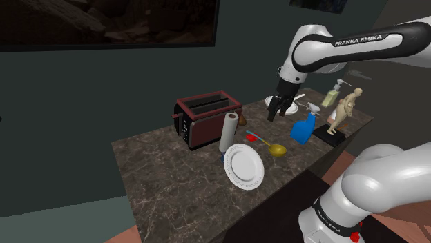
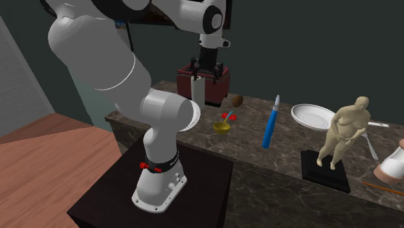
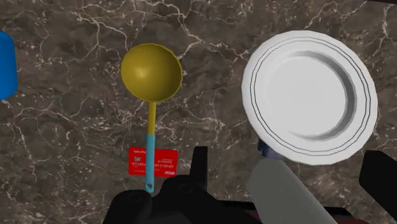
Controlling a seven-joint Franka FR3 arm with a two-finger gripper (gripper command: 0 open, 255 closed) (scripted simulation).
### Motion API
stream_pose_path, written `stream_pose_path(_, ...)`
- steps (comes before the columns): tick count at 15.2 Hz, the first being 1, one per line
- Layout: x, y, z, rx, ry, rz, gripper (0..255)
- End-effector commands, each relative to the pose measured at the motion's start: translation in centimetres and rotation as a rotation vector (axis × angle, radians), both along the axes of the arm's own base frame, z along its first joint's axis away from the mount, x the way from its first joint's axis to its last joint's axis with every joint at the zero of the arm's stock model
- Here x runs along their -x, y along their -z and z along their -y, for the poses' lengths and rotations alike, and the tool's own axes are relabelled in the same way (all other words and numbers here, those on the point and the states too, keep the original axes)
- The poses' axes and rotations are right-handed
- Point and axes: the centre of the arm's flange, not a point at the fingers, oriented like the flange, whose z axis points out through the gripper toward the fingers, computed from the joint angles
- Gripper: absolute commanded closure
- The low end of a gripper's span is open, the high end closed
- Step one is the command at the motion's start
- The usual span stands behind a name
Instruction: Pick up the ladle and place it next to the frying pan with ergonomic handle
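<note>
Wrist view looks down on the yellow-bowled ladle [image 3: 151, 86], flat on the worktop [image 3: 63, 140] near its stand-side edge, beside the white plate [image 3: 310, 95]. We judge this the approach: our gripper [image 1: 278, 110] hangs high, fingers wide, and must descend onto the blue handle.

A: What do you see rising from the stand [image 2: 207, 194]?
B: Your Franka arm [image 2: 97, 52]: fat, glossy white rounded shells, with dark bands at the joints.
A: Any markings?
B: Just above the stand you'll find a black ring [image 2: 160, 162] with red dots. Farther from it, a black band carries white "FRANKA EMIKA" lettering [image 1: 360, 41]. Your gripper [image 1: 278, 114] is all black.
</note>
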Motion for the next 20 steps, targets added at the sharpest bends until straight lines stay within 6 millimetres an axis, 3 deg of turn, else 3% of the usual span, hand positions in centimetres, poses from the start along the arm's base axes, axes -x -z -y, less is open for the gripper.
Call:
stream_pose_path(1, -0.4, 2.0, 1.1, -0.005, 0.013, -0.002, 0)
stream_pose_path(17, -3.9, 20.4, 12.1, -0.049, 0.117, -0.034, 0)
stream_pose_path(20, -3.9, 21.5, 12.0, -0.049, 0.118, -0.034, 0)
